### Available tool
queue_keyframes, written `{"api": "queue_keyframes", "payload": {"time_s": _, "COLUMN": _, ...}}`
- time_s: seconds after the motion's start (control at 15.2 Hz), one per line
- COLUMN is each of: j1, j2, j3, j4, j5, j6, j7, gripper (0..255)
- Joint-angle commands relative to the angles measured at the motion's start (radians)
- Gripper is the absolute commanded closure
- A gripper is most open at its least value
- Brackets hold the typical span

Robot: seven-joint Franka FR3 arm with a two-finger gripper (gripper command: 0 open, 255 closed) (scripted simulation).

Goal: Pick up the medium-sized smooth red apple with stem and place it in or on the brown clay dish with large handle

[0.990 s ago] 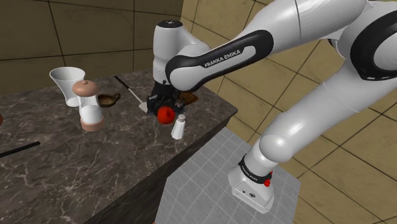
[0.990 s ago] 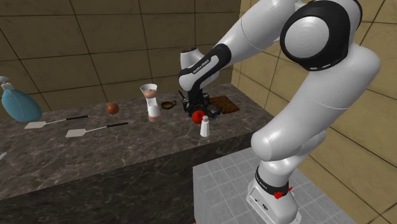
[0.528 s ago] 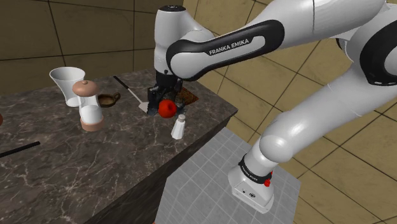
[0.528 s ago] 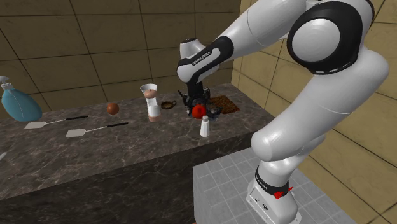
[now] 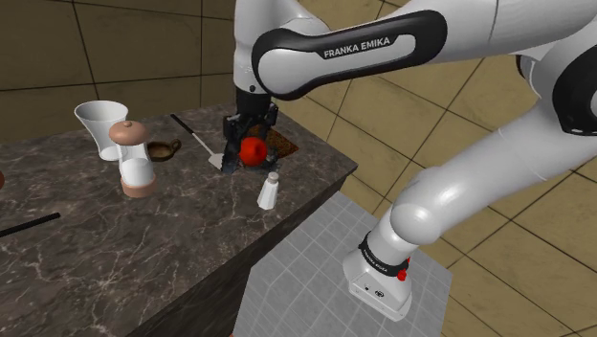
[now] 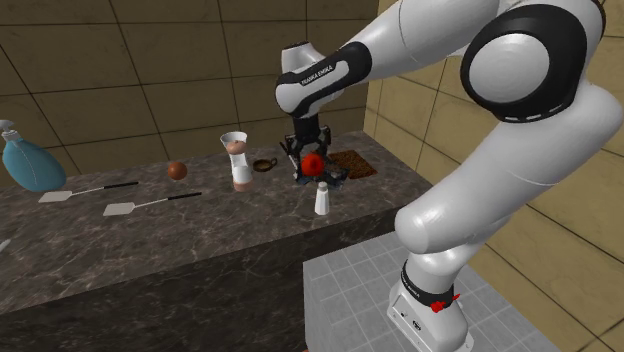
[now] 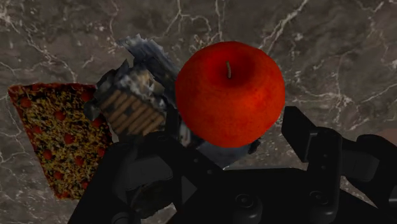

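**A:** Hand state?
**B:** The gripper (image 5: 246, 149) is clamped on the red apple (image 5: 253, 149). Its black fingers (image 7: 315, 149) press the apple's two sides, and the stem faces the wrist camera.

**A:** Is the apple on the counter?
**B:** No, it hangs clear above the dark marble counter (image 5: 86, 230), near the counter's end by the tan tiled wall.

**A:** What's under it?
**B:** In the wrist view, a red-spotted wedge (image 7: 48, 137) and a grey-brown lump (image 7: 130, 105) I can't identify — both lie on the marble beyond the apple.

**A:** And the dish?
**B:** The small brown dish (image 5: 165, 148) with a handle sits on the counter, well apart from the apple on the shoulder view's left. It's just beside a white flared cup (image 5: 100, 124) and a brown-topped grinder (image 5: 134, 163).

**A:** Anything close to the hand?
**B:** A white shaker (image 5: 269, 191) stands upright on the counter, near the apple but not touching it.
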Motion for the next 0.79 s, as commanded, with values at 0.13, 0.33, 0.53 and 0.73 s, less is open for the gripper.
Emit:
{"api": "queue_keyframes", "payload": {"time_s": 0.13, "j1": 0.001, "j2": -0.018, "j3": -0.007, "j4": 0.040, "j5": 0.005, "j6": -0.058, "j7": -0.011, "gripper": 255}}
{"api": "queue_keyframes", "payload": {"time_s": 0.33, "j1": -0.012, "j2": 0.067, "j3": 0.013, "j4": 0.124, "j5": -0.025, "j6": -0.062, "j7": 0.018, "gripper": 255}}
{"api": "queue_keyframes", "payload": {"time_s": 0.53, "j1": -0.023, "j2": 0.195, "j3": 0.040, "j4": 0.257, "j5": -0.077, "j6": -0.080, "j7": 0.063, "gripper": 255}}
{"api": "queue_keyframes", "payload": {"time_s": 0.73, "j1": -0.020, "j2": 0.327, "j3": 0.059, "j4": 0.402, "j5": -0.137, "j6": -0.113, "j7": 0.109, "gripper": 255}}
